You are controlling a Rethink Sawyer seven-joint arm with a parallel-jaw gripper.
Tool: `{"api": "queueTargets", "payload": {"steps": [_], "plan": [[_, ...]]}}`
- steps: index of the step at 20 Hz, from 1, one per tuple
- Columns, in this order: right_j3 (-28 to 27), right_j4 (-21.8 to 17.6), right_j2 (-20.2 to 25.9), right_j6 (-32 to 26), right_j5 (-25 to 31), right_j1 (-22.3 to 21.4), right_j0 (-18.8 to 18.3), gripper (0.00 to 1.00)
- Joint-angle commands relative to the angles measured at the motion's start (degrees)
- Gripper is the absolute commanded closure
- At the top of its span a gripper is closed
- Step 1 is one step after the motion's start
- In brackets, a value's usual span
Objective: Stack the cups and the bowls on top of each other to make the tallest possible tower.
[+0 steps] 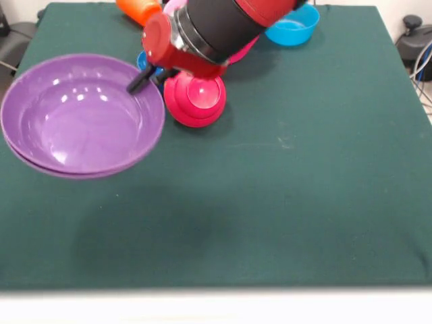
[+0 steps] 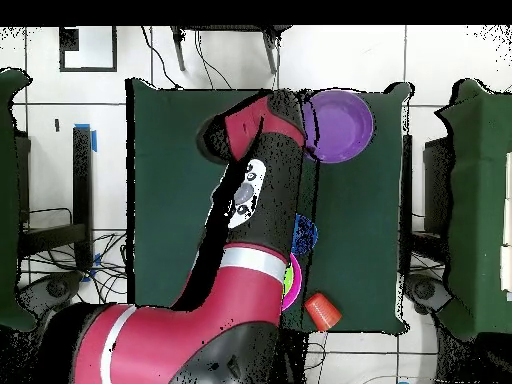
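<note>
My gripper (image 1: 143,79) is shut on the far rim of a wide purple bowl (image 1: 81,115) and holds it above the table at the right; a second purple rim shows just under it. The purple bowl also shows in the overhead view (image 2: 342,125), where the arm hides the gripper. A small crimson bowl (image 1: 196,99) lies upside down on the cloth just left of the gripper. Behind the arm are a dark blue bowl (image 1: 143,62), a pink bowl (image 1: 244,50), a light blue bowl (image 1: 294,28) and an orange cup (image 1: 138,9) lying on its side.
The green table cloth (image 1: 290,202) spreads out in front and to the left. In the overhead view the dark blue bowl (image 2: 306,236), the pink bowl with lime green inside (image 2: 291,282) and the cup (image 2: 322,311) lie near the robot's base.
</note>
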Motion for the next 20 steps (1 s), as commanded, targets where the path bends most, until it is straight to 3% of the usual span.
{"api": "queueTargets", "payload": {"steps": [1,3,6,11,17,20], "plan": [[-8.44,7.81,6.35,7.48,12.43,2.98,-1.99,1.0],[-0.86,10.15,6.99,6.66,9.58,0.12,-2.4,1.0],[14.61,12.63,7.62,6.18,0.21,-5.41,-3.08,1.0],[33.7,13.71,7.96,7.51,-14.32,-10.92,-3.84,1.0],[45.5,11.84,6.85,9.44,-25.66,-12.08,-2.66,1.0],[48.51,10.7,4.83,9.1,-26.76,-14.08,-0.42,1.0]]}}
